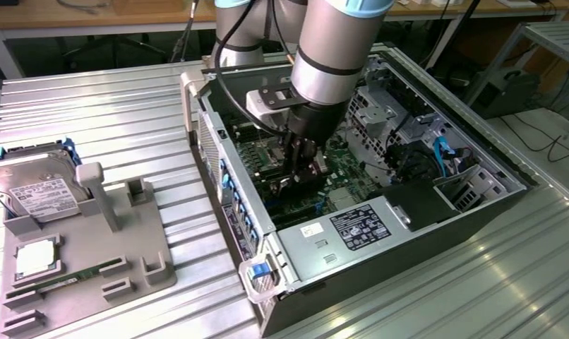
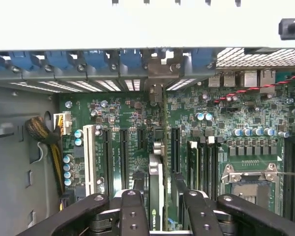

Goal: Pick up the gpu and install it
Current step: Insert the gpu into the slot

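Gripper (image 2: 157,206) part open around the gpu (image 2: 156,182), which stands edge-on over the green motherboard (image 2: 246,132) inside the open computer case (image 1: 294,261), its lower edge and the slot beneath hidden; the case lies on a ribbed metal table (image 1: 106,120), hard drive (image 1: 39,191) on a grey tray (image 1: 96,282) alongside.

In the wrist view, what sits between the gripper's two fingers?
The gpu, seen edge-on, stands between the fingers of the gripper, over the green motherboard and its slots, in the wrist view.
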Motion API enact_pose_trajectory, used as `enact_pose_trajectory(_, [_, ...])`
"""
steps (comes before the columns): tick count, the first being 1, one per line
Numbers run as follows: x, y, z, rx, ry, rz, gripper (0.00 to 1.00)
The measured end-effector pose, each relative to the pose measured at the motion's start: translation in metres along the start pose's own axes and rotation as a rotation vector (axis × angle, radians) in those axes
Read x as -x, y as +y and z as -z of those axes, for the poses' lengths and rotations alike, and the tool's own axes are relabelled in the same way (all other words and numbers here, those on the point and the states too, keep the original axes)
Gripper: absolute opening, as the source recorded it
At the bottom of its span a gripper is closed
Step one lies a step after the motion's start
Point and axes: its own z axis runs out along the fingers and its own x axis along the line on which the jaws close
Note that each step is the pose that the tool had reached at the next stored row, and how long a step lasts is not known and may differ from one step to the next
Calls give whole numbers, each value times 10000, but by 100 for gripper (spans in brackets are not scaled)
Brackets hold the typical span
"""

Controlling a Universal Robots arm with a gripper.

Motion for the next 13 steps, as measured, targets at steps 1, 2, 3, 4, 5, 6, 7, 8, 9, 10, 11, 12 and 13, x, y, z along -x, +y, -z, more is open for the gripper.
enact_pose_trajectory(1, [0,0,1,0,1,1,36])
enact_pose_trajectory(2, [0,0,2,2,4,0,36])
enact_pose_trajectory(3, [0,0,2,2,4,0,36])
enact_pose_trajectory(4, [0,0,2,2,4,0,34])
enact_pose_trajectory(5, [0,0,2,2,4,0,27])
enact_pose_trajectory(6, [0,0,2,2,4,0,27])
enact_pose_trajectory(7, [0,0,2,2,4,0,21])
enact_pose_trajectory(8, [0,0,2,2,4,0,15])
enact_pose_trajectory(9, [0,0,2,2,4,0,11])
enact_pose_trajectory(10, [0,0,2,2,4,0,11])
enact_pose_trajectory(11, [0,0,2,2,4,0,11])
enact_pose_trajectory(12, [0,0,2,2,4,0,11])
enact_pose_trajectory(13, [0,0,2,1,4,0,11])
